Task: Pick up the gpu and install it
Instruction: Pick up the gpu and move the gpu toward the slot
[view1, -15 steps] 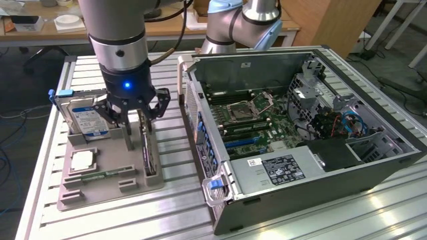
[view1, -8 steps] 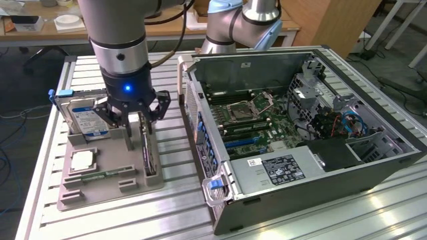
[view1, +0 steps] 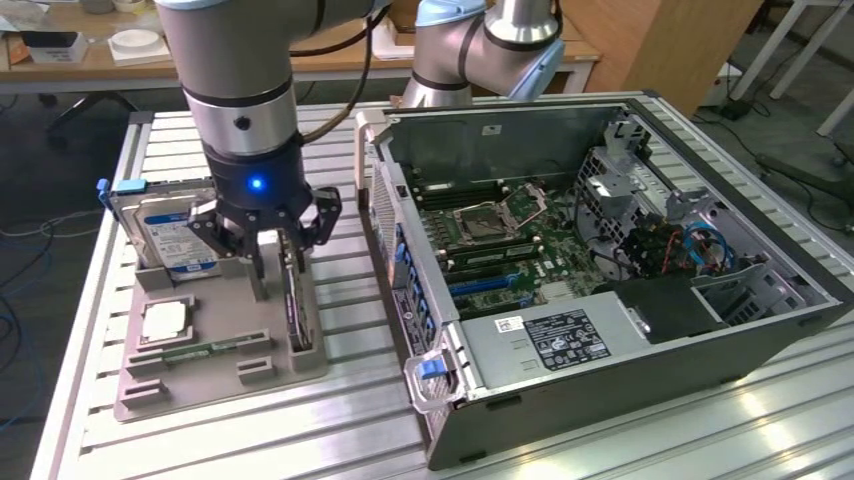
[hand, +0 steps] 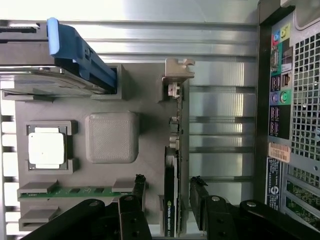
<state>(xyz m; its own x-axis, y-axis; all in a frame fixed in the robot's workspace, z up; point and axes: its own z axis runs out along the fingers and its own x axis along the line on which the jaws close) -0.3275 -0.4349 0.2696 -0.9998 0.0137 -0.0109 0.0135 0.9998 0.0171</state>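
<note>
The gpu (view1: 298, 320) stands on its long edge in a slot of the grey parts tray (view1: 214, 375), at the tray side nearest the computer case. In the wrist view the gpu (hand: 176, 135) is a thin black board with its silver bracket (hand: 179, 70) at the far end. My gripper (view1: 276, 245) hangs right over the card, open. Its two black fingers (hand: 196, 187) straddle the card in the wrist view, one on each face, with a gap on both sides. My gripper (hand: 167, 181) holds nothing.
The tray (hand: 112, 137) also carries a hard drive (view1: 167, 225) with a blue clip, a square processor (view1: 167, 320) and a narrow memory stick (view1: 207, 350). The open computer case (view1: 601, 270) lies on its side at the exterior view's right. A second arm (view1: 467, 50) stands behind it.
</note>
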